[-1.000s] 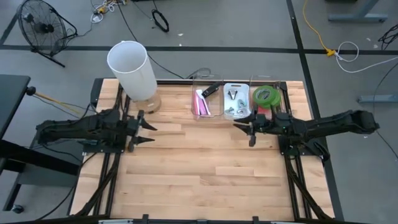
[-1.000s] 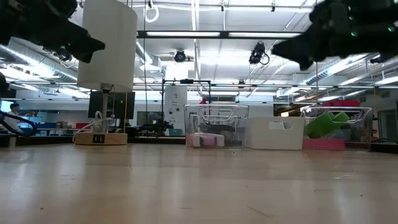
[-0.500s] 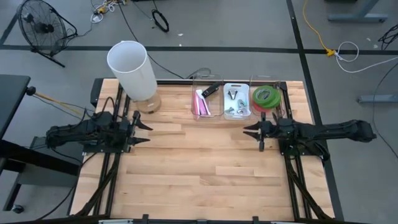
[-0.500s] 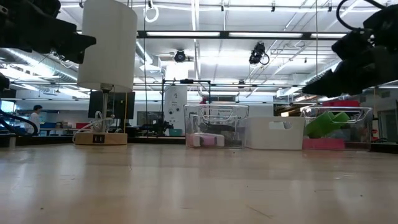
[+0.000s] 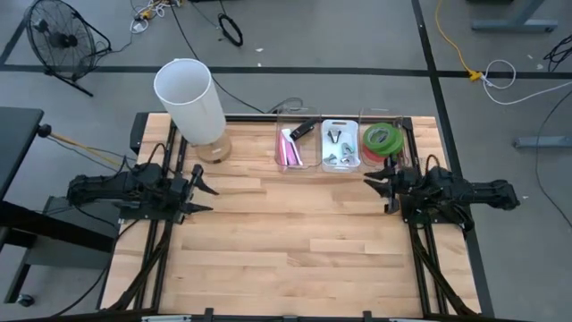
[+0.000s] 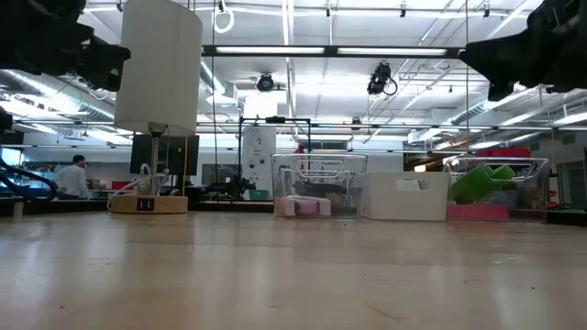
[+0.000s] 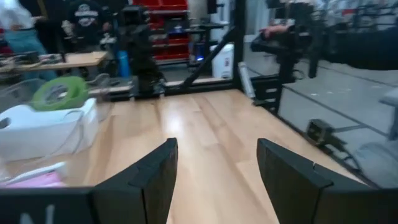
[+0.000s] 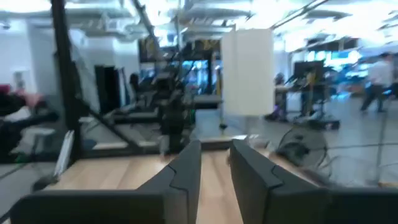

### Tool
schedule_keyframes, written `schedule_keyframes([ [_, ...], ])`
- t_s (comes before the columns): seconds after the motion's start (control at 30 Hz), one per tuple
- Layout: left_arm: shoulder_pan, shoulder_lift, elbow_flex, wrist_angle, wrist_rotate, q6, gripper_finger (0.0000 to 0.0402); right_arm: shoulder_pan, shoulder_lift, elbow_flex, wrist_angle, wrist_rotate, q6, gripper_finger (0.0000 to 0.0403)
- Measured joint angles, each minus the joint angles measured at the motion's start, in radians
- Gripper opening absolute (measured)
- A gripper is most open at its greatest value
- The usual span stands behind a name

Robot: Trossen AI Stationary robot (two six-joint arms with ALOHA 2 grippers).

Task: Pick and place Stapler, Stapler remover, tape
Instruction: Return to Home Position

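Note:
Three bins stand along the table's far edge. The left bin holds a pink stapler lying on its floor. The middle white bin holds metal staple removers. The right bin holds green tape rolls stacked on a red roll; the green tape also shows in the left wrist view. My left gripper is open and empty at the table's left side. My right gripper is open by a narrow gap and empty, just in front of the tape bin.
A tall white lamp on a wooden base stands at the far left, close behind my left gripper. The broad wooden table top lies between and in front of the arms. A person shows in the room beyond.
My right gripper has drawn back toward the table's right edge, away from the table's middle. My left gripper has drawn back a little toward the table's left edge. The bins and their contents have stayed where they were.

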Motion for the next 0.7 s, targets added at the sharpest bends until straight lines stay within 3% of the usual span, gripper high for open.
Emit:
schedule_keyframes([
  [0.2,-0.075,0.000,-0.005,0.008,0.000,0.000,0.0222,0.085,0.000,-0.002,0.050,-0.006,0.000,0.0089],
  [0.4,-0.123,0.000,-0.005,0.009,0.001,0.000,0.0222,0.092,0.009,-0.003,0.050,-0.005,0.000,0.0089],
  [0.7,-0.101,0.000,-0.005,0.004,0.001,0.000,0.0222,0.092,0.009,-0.003,0.008,-0.005,-0.060,0.0089],
])
